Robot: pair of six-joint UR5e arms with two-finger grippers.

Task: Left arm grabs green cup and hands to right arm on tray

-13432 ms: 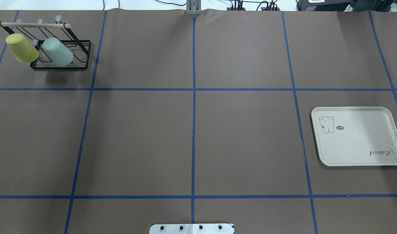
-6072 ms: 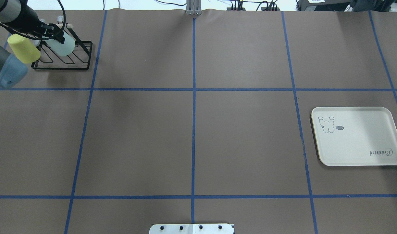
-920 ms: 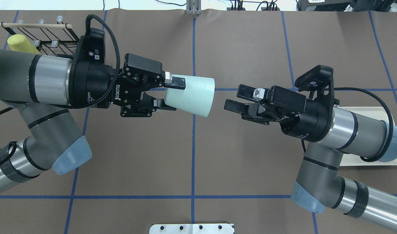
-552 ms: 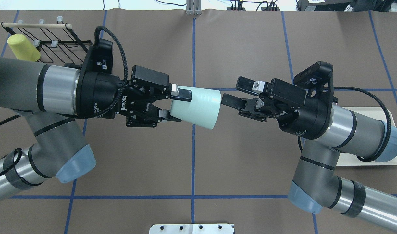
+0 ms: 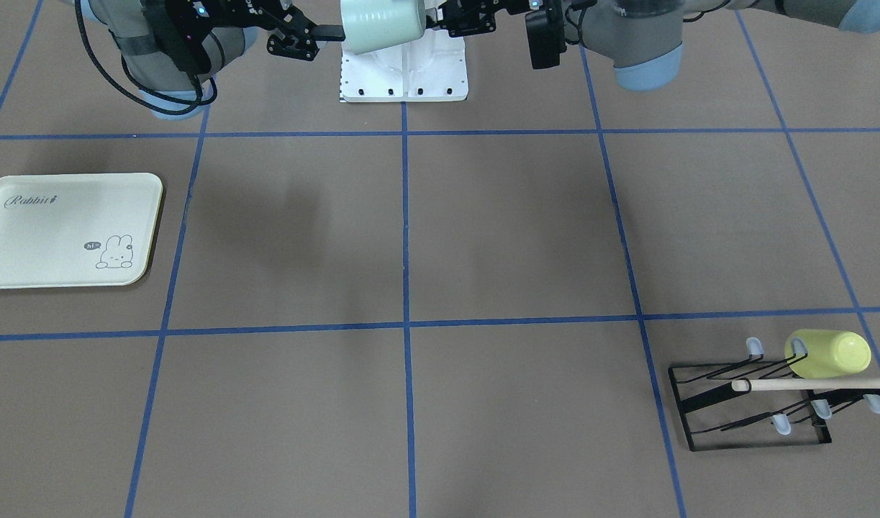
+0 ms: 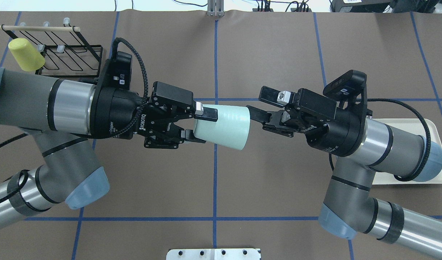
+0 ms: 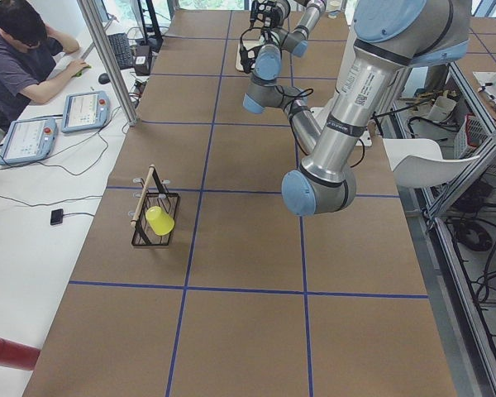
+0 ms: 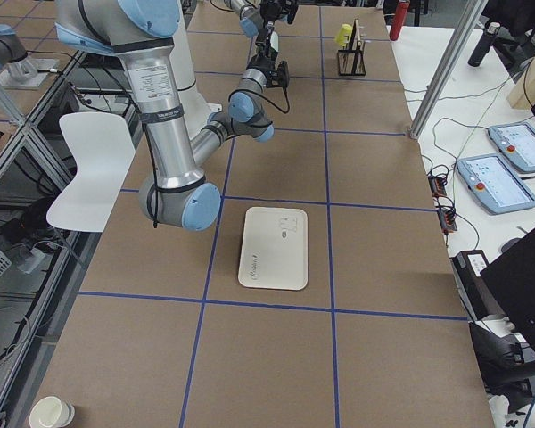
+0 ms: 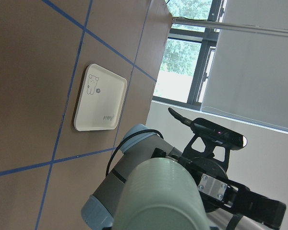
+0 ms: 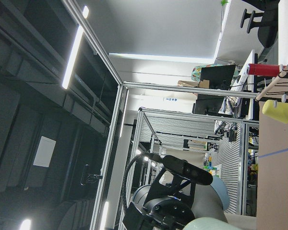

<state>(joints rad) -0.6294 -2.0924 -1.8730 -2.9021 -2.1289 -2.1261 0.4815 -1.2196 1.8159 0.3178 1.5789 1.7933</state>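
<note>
My left gripper [image 6: 202,124] is shut on the base end of the pale mint green cup [image 6: 224,124] and holds it on its side in the air over the table's middle, mouth toward the right arm. My right gripper [image 6: 260,104] is open, and one of its fingers [image 6: 257,115] reaches the cup's rim. In the front-facing view the cup [image 5: 380,25] is at the top, between the right gripper [image 5: 317,32] and the left gripper [image 5: 440,21]. The cream tray [image 5: 58,230] lies empty and is partly hidden under the right arm in the overhead view [image 6: 405,124].
A black wire rack [image 6: 72,57] stands at the far left and holds a yellow-green cup [image 6: 25,59]. The robot's white base plate [image 6: 213,254] is at the near edge. An operator [image 7: 25,58] sits beyond the table's far side.
The left arm has carried the cup to the right and the right gripper has moved left to meet it. The gap between the cup's mouth and the right fingers has closed.
</note>
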